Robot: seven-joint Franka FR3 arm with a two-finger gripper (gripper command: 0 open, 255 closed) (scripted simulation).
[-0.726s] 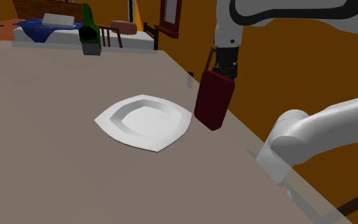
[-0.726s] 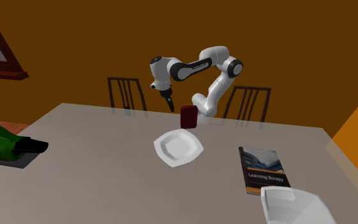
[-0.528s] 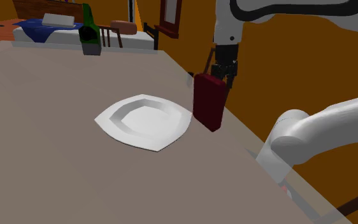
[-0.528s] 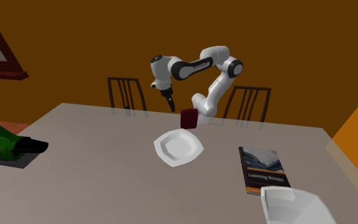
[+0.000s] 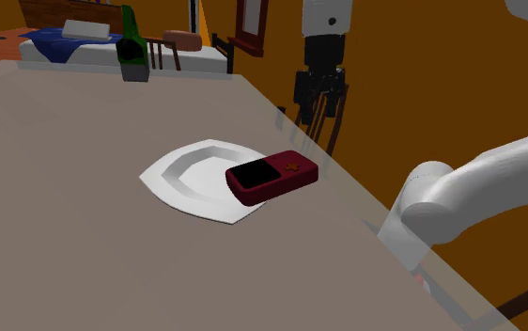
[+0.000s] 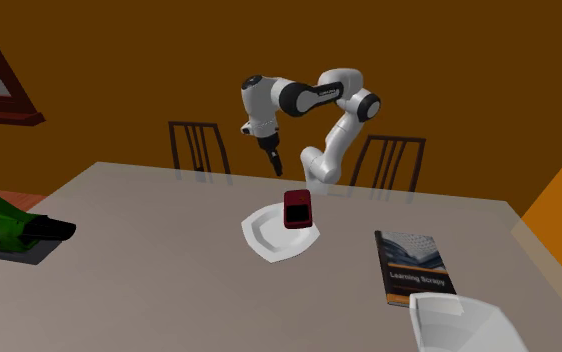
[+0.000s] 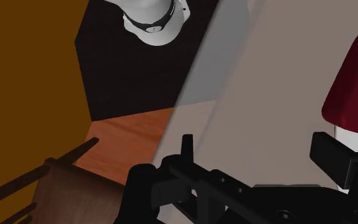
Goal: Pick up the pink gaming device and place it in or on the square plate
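Observation:
The dark red gaming device (image 5: 271, 177) with a black screen lies flat, face up, across the rim of the white square plate (image 5: 182, 181) on the side nearest the arm. In the second exterior view the device (image 6: 298, 209) rests on the plate's (image 6: 269, 238) far corner. My gripper (image 5: 320, 115) hangs open above and just beyond the device, touching nothing. It also hovers over the table in the second exterior view (image 6: 273, 166). In the wrist view the gripper (image 7: 260, 153) stands with its fingers apart, and the device's rounded end (image 7: 356, 76) shows beside one finger.
A green and black power tool stands at the table's far end in the shoulder view. The second exterior view shows a book (image 6: 414, 265) and a white bowl (image 6: 459, 322) on the near right of the table. Two chairs (image 6: 199, 148) stand behind it. The table edge runs close under the gripper.
The device stood upright on its end beside the plate, out of the gripper. The device tipped over flat onto the plate's rim. The gripper has risen and stands open.

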